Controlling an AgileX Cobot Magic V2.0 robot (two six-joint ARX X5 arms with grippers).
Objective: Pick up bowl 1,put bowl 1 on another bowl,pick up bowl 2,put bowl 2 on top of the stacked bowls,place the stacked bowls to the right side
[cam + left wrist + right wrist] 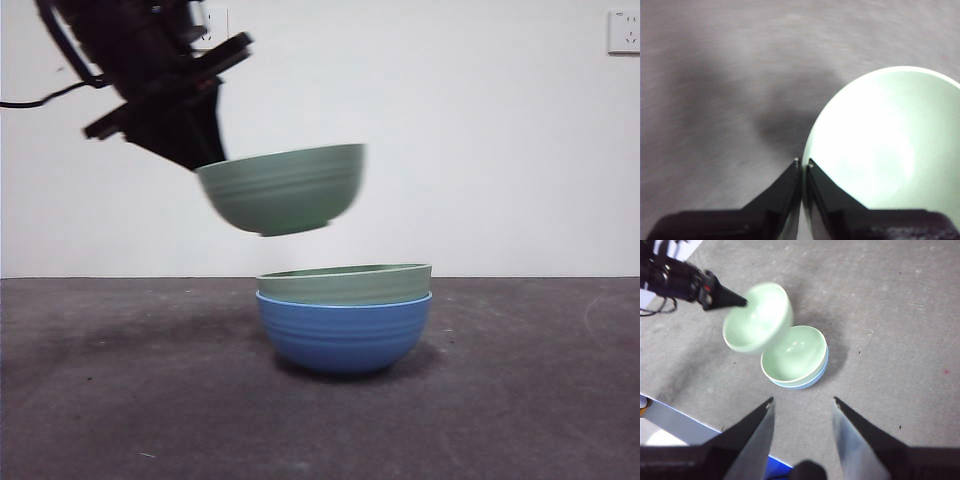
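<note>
You have bowl 2 (283, 188), a pale green ribbed bowl, in the air above and a little left of the stack, blurred and tipped slightly. It touches nothing below it. Your left gripper (200, 160) comes in from the upper left of the front view and pinches the bowl's left rim; the left wrist view shows the 2 jaws nearly pressed together with the thin rim of bowl 2 (880, 150) between them.

Under it, bowl 1 (345, 284), also pale green, sits nested in another bowl (343, 335), the blue one, which rests on the grey table (120, 400) near the middle. From the right wrist view you see the 2 stacked together, bowl 1 (795, 357) inside the blue rim.

Your right gripper (802, 407) hangs well above the table on the near side of the stack, jaws spread and holding nothing.
</note>
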